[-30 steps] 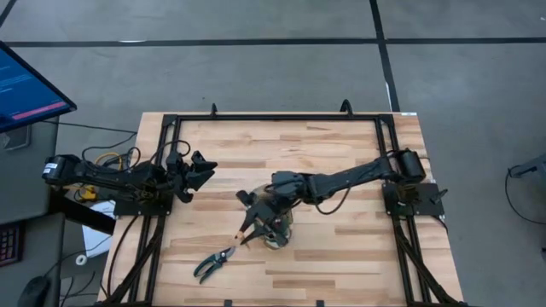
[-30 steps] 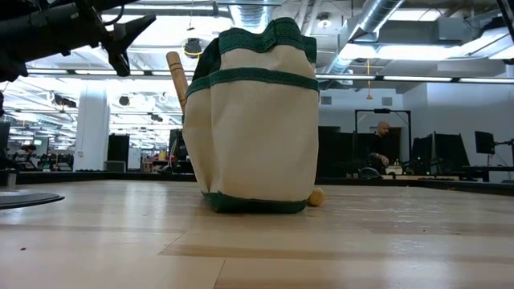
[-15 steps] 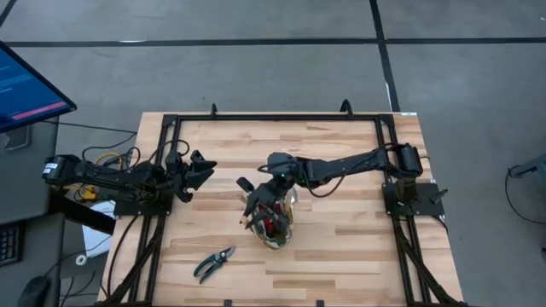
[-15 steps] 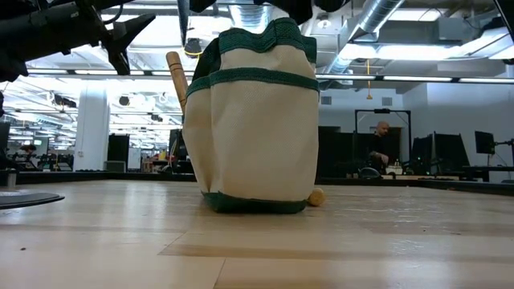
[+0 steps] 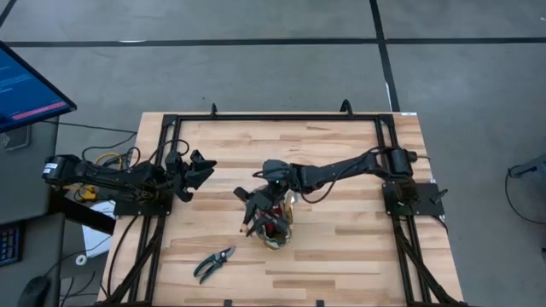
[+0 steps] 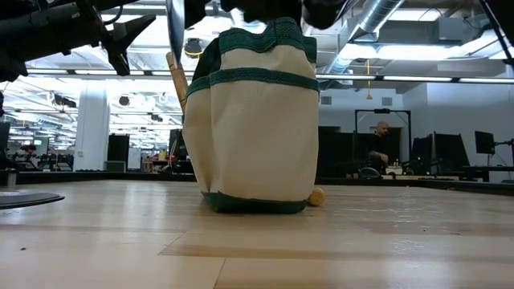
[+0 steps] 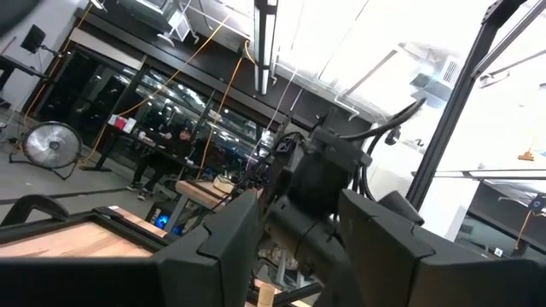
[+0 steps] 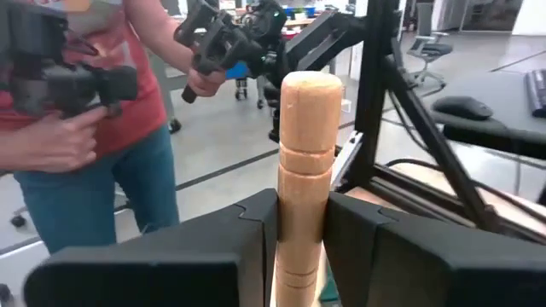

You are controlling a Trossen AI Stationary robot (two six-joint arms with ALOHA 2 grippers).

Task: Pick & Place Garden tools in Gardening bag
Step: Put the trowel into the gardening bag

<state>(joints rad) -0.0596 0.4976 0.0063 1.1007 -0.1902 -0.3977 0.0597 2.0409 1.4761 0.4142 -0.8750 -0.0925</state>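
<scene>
**Wooden handle clamped over the bag**

Bag [image 5: 277, 223] is seen just below the middle of the high view, upright on the wooden table [image 5: 341, 247], with the right gripper [image 5: 256, 211] lowered over its left rim. In the right wrist view a light wooden tool handle [image 8: 304, 170] is pinched between the two dark fingers [image 8: 213, 247], which are drawn in tightly against both sides of it; the handle stands upright. Something red [image 5: 271, 228] is visible inside the bag's mouth from above.

In the low view the bag [image 6: 253, 120] fills the centre of the frame, cream-sided with green edging, and hides most of what lies behind it. A second wooden handle [image 6: 177, 76] is seen slanting up at its left edge, and a small rounded wooden end [image 6: 317, 197] shows at its lower right corner, on the table.

Pruning shears [image 5: 214, 263] are left lying in the lower left part of the table in the high view, well apart from the bag.

The left gripper [image 5: 198, 170] is held at the left of the table, above the surface, its fingers [image 7: 222, 247] spread apart with nothing between them.

A monitor [image 5: 26, 89] is seen at the upper left of the high view. A person [image 8: 94, 111] holding dark handgrips is seen at the left of the right wrist view, beyond the table.
</scene>
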